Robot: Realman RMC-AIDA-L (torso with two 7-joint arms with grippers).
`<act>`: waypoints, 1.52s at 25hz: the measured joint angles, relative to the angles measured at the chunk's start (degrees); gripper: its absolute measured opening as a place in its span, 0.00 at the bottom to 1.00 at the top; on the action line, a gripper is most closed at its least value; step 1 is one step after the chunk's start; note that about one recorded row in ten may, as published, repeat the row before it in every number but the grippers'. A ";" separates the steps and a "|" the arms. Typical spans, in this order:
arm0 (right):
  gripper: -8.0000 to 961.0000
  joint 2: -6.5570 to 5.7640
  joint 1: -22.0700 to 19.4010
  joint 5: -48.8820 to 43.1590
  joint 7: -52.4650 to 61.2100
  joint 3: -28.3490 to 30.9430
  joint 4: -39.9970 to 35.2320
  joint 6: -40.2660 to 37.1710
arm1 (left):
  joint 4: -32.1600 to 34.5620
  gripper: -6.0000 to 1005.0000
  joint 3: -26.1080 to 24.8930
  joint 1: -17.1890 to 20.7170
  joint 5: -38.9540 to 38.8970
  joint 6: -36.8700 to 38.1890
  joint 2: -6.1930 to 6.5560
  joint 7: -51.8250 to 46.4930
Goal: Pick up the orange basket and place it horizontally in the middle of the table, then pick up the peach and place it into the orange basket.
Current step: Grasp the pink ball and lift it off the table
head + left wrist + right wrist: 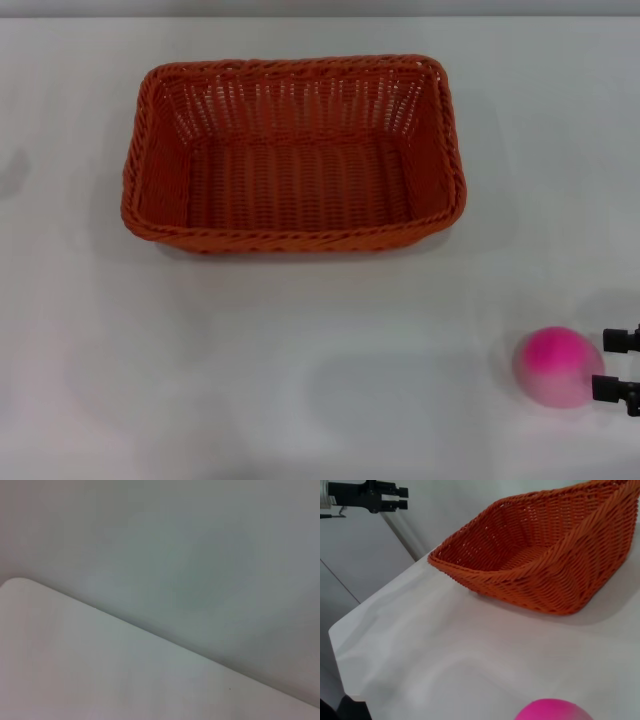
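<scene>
Two dark fingertips of the right gripper point(616, 367) show at the near right edge of the head view, spread apart with a clear gap between them, and they hold nothing. Just beside them, toward the table's middle, sits the peach point(558, 366), a small pink ball on the white table point(300, 370); whether the tips touch it cannot be told. Farther back, well apart from the peach, the orange basket point(295, 150) rests upright and empty, its long side running across the table, roughly central. So the basket step looks done, and taking the peach appears to be the step in hand. Risks from here: the round fruit could roll away if one fingertip reaches it before the other, and a shallow grip near its edge could squeeze it out as the fingers close. The long carry to the basket gives a weak hold time to slip. In the right wrist view the left gripper point(390, 497) hangs far off beyond the table's edge, partly open and idle.
</scene>
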 joint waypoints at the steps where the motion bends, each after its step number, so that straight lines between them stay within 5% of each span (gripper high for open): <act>1: 0.90 0.10 0.00 -0.11 0.00 0.00 -0.03 0.04 | 0.00 0.53 0.00 0.00 -0.01 -0.26 0.00 0.00; 18: 0.90 3.30 3.24 -3.98 -0.47 -0.09 -0.05 -0.14 | 0.05 0.53 -0.01 0.39 -1.03 -1.64 0.00 0.34; 38: 0.89 4.95 6.21 -5.78 -0.30 0.51 -0.13 -1.29 | 0.82 0.53 -1.49 1.53 -5.85 -3.01 0.00 2.88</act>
